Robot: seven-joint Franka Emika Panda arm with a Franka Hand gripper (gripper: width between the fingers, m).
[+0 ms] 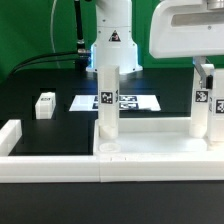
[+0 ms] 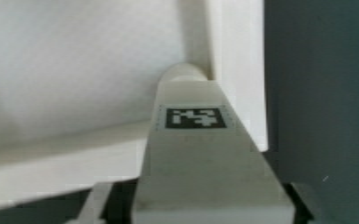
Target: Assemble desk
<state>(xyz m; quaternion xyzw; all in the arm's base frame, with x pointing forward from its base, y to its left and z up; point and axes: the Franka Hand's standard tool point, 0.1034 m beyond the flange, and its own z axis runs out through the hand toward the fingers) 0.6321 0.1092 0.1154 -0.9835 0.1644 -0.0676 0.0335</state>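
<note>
Gripping upright leg (image 1: 203, 108) at 3 o'clock on the bench (image 1: 40, 80), tool (image 2: 197, 198) closed around its upper end. Likely rigid, light, slick plastic; best held square on flat faces.

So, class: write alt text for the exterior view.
A central leg and a second leg at the exterior view's right stand upright on a white tabletop panel behind a border wall. A third leg sits apart beside the marker board.
</note>
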